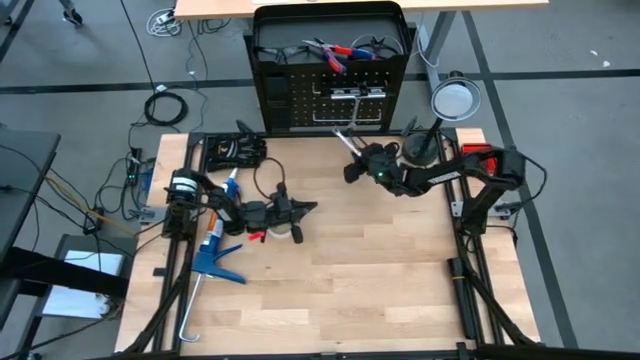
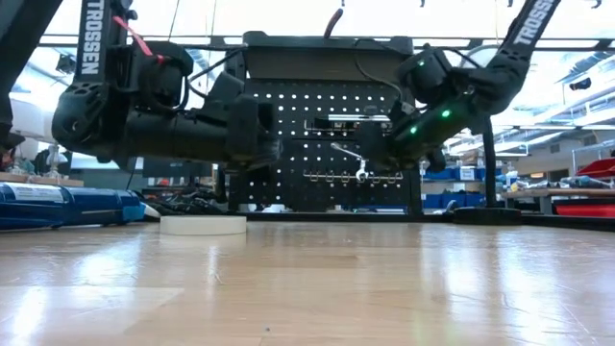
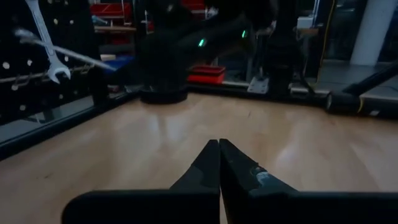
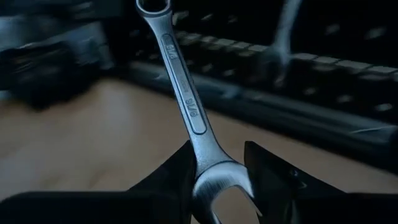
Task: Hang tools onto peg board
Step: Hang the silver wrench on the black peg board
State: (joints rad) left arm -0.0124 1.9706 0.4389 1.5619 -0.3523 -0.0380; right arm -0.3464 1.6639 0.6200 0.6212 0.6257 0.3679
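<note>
Item: silver wrench (image 4: 186, 106), clamped at its open end in my right gripper (image 4: 217, 177), held just before the peg board (image 1: 330, 95). My left gripper (image 3: 219, 163): clenched, empty, well away from it.

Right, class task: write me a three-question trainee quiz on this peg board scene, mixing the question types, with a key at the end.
1. True or false: the left gripper is open.
2. What does the right gripper hold? A) pliers B) a silver wrench C) the blue caulking gun
3. Fill in: in the low view, a white tape roll lies flat on the ____.

Key: 1 false, its fingers are pressed together above the table. 2 B, gripped near its open-jaw end, ring end towards the peg board. 3 table.
</note>
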